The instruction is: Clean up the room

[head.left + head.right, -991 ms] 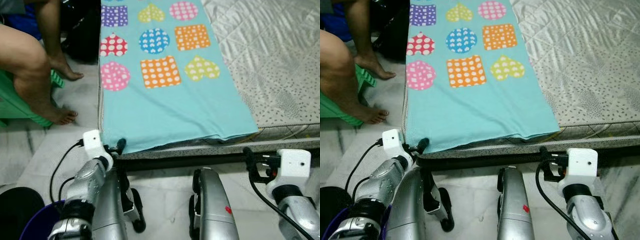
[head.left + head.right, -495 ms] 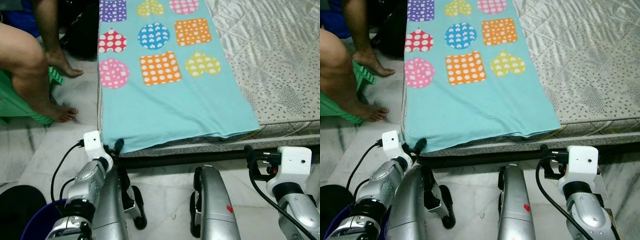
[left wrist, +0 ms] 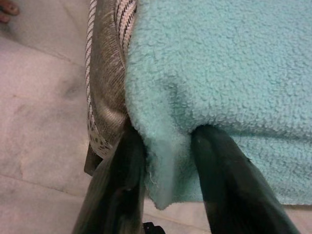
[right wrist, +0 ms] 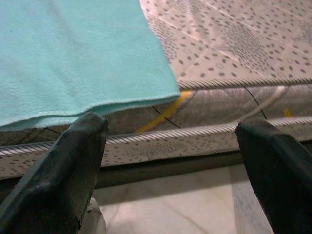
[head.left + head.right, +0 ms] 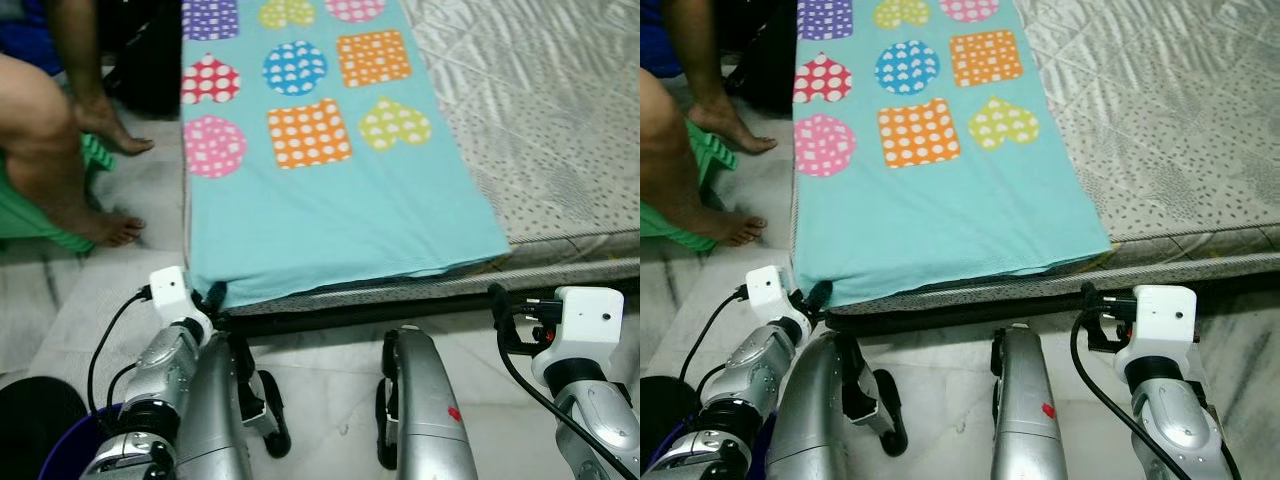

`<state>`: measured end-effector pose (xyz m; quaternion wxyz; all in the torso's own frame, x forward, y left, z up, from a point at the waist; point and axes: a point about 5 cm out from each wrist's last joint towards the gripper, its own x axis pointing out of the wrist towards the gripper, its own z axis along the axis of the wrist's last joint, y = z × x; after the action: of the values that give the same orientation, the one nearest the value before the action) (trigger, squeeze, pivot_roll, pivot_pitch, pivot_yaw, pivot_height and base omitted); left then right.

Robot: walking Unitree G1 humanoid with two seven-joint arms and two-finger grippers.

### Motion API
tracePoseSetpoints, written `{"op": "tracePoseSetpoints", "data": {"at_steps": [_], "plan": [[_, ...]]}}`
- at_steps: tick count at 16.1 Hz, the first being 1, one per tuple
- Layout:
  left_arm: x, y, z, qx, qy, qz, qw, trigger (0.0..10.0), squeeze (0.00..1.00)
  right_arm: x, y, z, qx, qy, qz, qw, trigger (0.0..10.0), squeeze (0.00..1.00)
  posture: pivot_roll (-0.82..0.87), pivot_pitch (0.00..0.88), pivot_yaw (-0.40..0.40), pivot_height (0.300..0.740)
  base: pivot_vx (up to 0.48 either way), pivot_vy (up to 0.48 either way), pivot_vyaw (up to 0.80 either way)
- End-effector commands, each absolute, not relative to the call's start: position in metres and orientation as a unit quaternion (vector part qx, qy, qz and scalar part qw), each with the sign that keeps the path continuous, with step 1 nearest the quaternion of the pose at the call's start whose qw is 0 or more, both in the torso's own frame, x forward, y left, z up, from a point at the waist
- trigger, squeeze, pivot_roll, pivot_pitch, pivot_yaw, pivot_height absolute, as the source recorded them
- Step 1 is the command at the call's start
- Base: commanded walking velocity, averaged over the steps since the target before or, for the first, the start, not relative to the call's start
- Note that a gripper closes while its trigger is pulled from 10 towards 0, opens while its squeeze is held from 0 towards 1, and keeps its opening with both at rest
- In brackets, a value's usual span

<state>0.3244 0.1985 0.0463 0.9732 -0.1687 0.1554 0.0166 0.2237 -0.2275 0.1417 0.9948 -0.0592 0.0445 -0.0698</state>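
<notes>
Since a second ago the camera has swung, so bed and blanket sit further left in the head views; the left gripper (image 3: pixel 165 161) stays pinched on the blanket's near left corner, as before, and the right gripper (image 4: pixel 170 146) still hangs spread wide just short of the mattress (image 5: pixel 560 120) edge, near the blanket's right corner, holding nothing.

Spread flat along the left side of the mattress, the blanket (image 5: pixel 330 210) is turquoise fleece, its far part printed with dotted shapes: pink circle, orange squares, yellow-green heart, blue circle, red heart, purple square. Its plain near hem overhangs the mattress edge slightly. In the left wrist view the two black fingers (image 3: pixel 122 185) close on a fold of the fuzzy cloth beside the mattress's corded trim.

A person's bare legs (image 5: pixel 50 150) rest on the pale floor (image 5: pixel 130 190) to the left of the bed.
</notes>
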Motion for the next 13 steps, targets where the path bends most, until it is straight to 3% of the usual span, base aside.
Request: {"op": "tracePoseSetpoints", "data": {"at_steps": [1, 9, 10, 11, 12, 13], "plan": [[0.315, 0.223, 0.037, -0.165, 0.173, 0.068, 0.969, 0.0, 0.00, 0.220, -0.232, 0.135, -0.059, 0.061, -0.081, 0.993, 10.0, 0.00, -0.18, 0.420, 0.065, 0.587, 0.000, 0.000, 0.00], [0.316, 0.242, 0.040, -0.147, 0.174, 0.093, 0.969, 0.0, 0.00, 0.224, -0.234, 0.133, -0.059, 0.061, -0.080, 0.993, 10.0, 0.00, -0.17, 0.414, 0.064, 0.587, 0.000, 0.000, 0.00], [0.315, 0.240, 0.039, -0.142, 0.177, 0.087, 0.970, 1.6, 0.00, 0.225, -0.233, 0.133, -0.058, 0.060, -0.080, 0.993, 10.0, 0.00, -0.17, 0.409, 0.065, 0.587, 0.000, 0.000, 0.00], [0.316, 0.238, 0.038, -0.137, 0.179, 0.082, 0.971, 5.3, 0.00, 0.225, -0.232, 0.133, -0.058, 0.060, -0.079, 0.993, 10.0, 0.00, -0.17, 0.409, 0.065, 0.587, 0.000, 0.000, 0.00], [0.316, 0.236, 0.038, -0.130, 0.180, 0.078, 0.972, 10.0, 0.00, 0.226, -0.232, 0.132, -0.058, 0.060, -0.079, 0.993, 10.0, 0.00, -0.17, 0.406, 0.066, 0.587, 0.000, 0.000, 0.00], [0.316, 0.230, 0.036, -0.119, 0.181, 0.064, 0.974, 10.0, 0.00, 0.226, -0.232, 0.132, -0.056, 0.060, -0.078, 0.994, 10.0, 0.00, -0.17, 0.400, 0.068, 0.587, 0.000, 0.000, 0.00]]}}
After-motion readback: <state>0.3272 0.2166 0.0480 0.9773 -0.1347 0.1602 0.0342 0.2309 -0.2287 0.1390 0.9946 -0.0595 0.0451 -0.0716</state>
